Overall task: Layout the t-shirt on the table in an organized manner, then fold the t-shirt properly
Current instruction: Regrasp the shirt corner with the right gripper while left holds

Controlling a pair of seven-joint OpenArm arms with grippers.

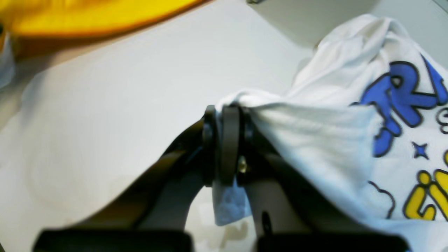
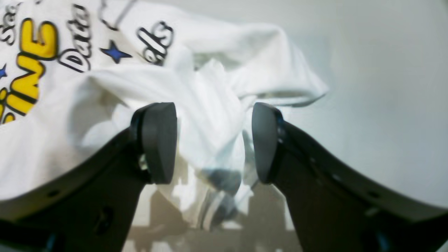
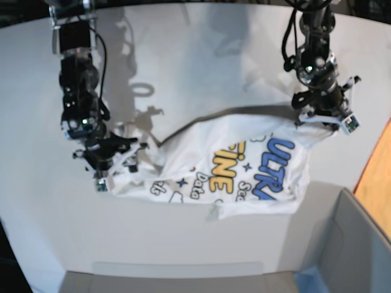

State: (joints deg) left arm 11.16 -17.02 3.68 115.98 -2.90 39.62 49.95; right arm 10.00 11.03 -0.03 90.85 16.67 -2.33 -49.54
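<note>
The white t-shirt [image 3: 244, 171] with its blue "ULTRA" and yellow letters lies crumpled across the middle of the white table [image 3: 183, 61]. My left gripper [image 1: 229, 115] is shut on a fold of the shirt's edge, at the shirt's far right corner [image 3: 317, 119] in the base view, and the cloth [image 1: 332, 140] stretches away from it. At the shirt's other end, my right gripper [image 2: 211, 140] stands open. Bunched white cloth [image 2: 210, 105] lies between its two pads [image 2: 159, 140] without being pinched. In the base view this gripper [image 3: 119, 166] sits at the shirt's left end.
A grey bin [image 3: 348, 244] with a blue corner stands at the front right, close to the shirt's hem. A grey ledge [image 3: 177, 268] runs along the front edge. An orange-yellow surface [image 1: 87, 17] lies beyond the left gripper.
</note>
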